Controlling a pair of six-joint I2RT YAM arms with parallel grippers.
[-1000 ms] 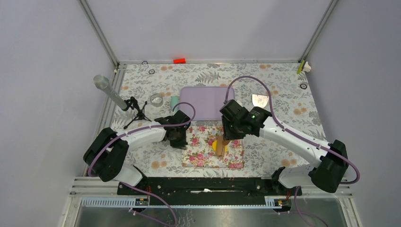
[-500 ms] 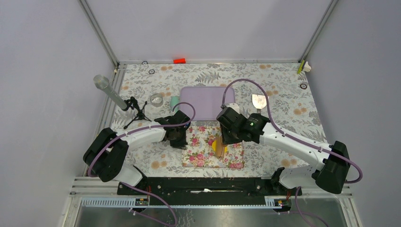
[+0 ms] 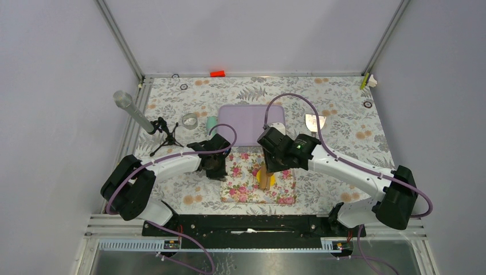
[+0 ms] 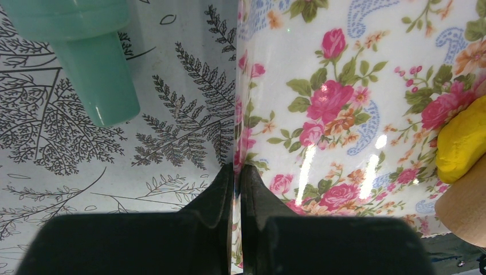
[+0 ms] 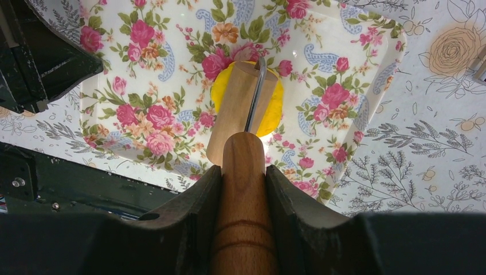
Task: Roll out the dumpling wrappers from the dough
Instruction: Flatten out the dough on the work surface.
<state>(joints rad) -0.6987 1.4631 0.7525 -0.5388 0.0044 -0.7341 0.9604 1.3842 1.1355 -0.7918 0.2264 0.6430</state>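
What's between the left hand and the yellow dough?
Just bare flowery mat, shown in the left wrist view. The left hand pinches the mat's edge; the dough lies across it, under the rolling pin.

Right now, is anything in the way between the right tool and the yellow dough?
Only the wooden roller, which the right tool grips by its handle. The roller's barrel lies right on the dough, on the floral mat, with nothing else between them.
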